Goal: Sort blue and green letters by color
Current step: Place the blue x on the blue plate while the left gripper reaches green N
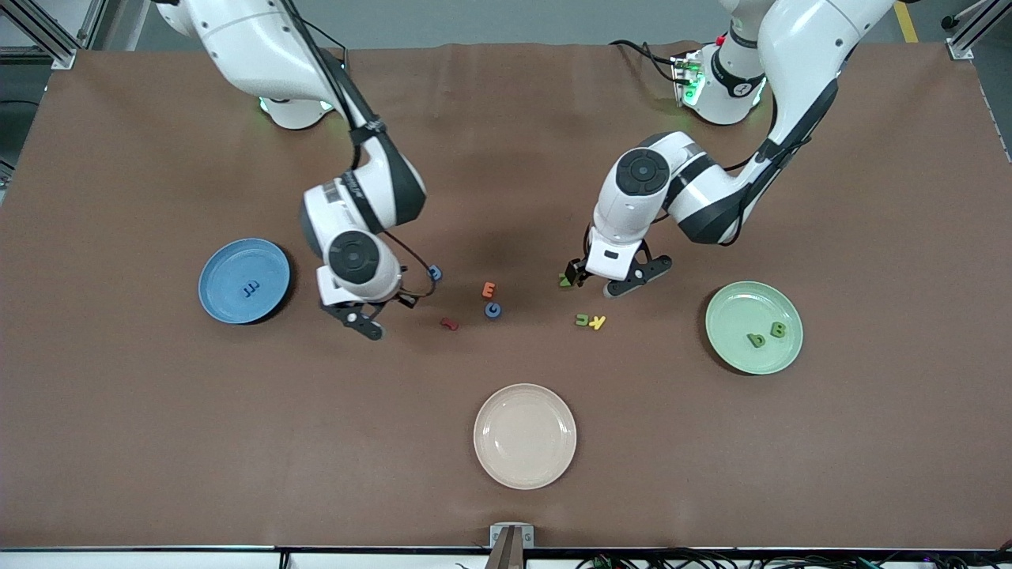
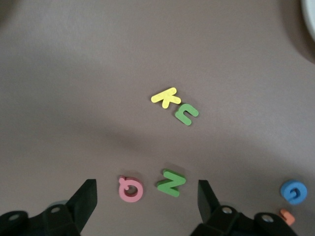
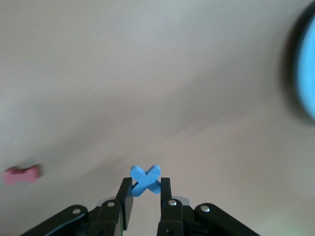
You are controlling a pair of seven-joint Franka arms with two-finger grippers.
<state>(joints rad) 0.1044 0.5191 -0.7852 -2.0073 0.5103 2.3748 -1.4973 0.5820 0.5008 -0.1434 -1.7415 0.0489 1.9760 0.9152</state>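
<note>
- Blue x [image 3: 145, 179]: clamped between the fingers of the right gripper [image 3: 145, 196], in the air over bare table between the blue plate [image 1: 243, 280] and the centre cluster.
- Blue letters, four counted: the x; one dark piece, read as m [image 1: 251, 289], on the blue plate; blue G [image 1: 492, 310] at 6 o'clock of the orange E [image 1: 489, 290]; a small blue letter [image 1: 435, 273] at 9 o'clock of the E.
- Green letters, four counted: b [image 1: 756, 341] and B [image 1: 778, 329] on the green plate [image 1: 753, 327]; N [image 2: 171, 182]; u [image 2: 186, 114] touching the yellow K [image 2: 165, 97].
- Left gripper [image 2: 147, 196]: fingers spread wide, well above the N and the pink G [image 2: 130, 189], which lie side by side in the gap.
- Open room: cream plate [image 1: 525, 435] at 6 o'clock of the cluster, with bare table around it; dark red piece [image 1: 449, 323] lies apart from the G.
</note>
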